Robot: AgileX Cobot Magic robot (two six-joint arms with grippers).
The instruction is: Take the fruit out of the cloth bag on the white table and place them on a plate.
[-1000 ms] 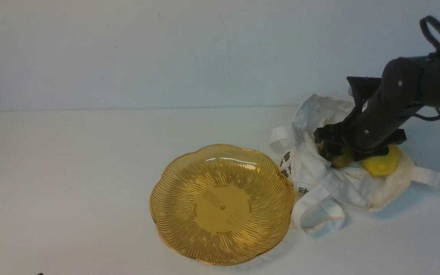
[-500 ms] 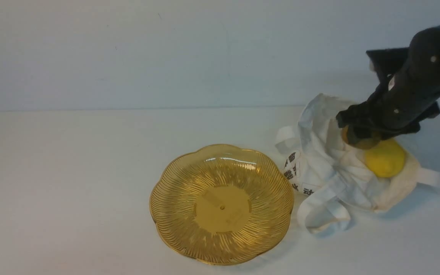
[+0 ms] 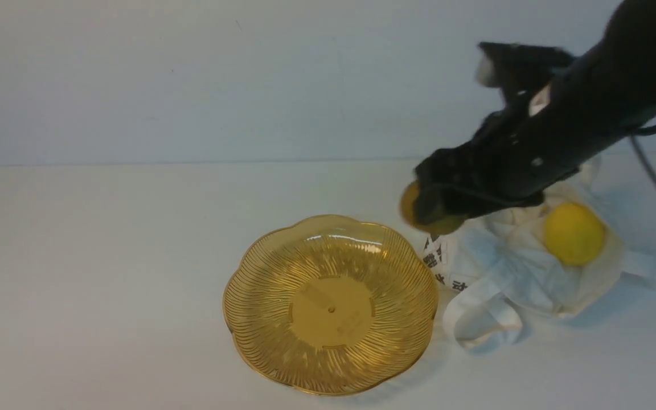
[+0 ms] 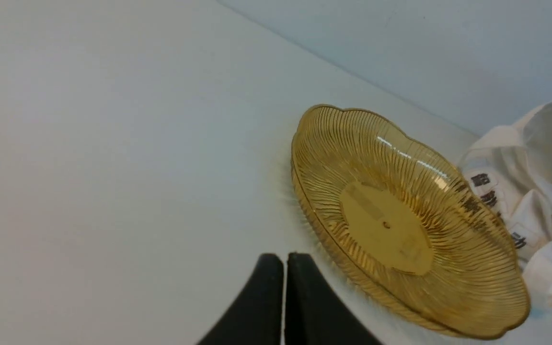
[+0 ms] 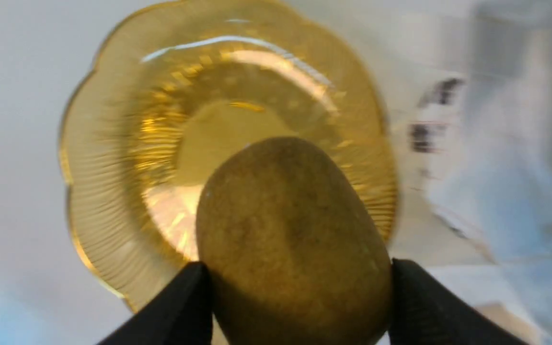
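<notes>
My right gripper is shut on the brown-green kiwi and holds it in the air just past the plate's far right rim, left of the cloth bag. In the right wrist view the kiwi sits between both black fingers above the amber plate. The yellow lemon lies in the bag's open mouth. The plate lies empty on the white table. My left gripper is shut and empty, low beside the plate at its near left side.
The bag's strap handles sprawl on the table right of the plate. A pale wall stands behind the table's far edge.
My right gripper has lifted the kiwi out of the bag and carried it up and to the left, toward the plate. The bag has sagged and the lemon now shows in full.
</notes>
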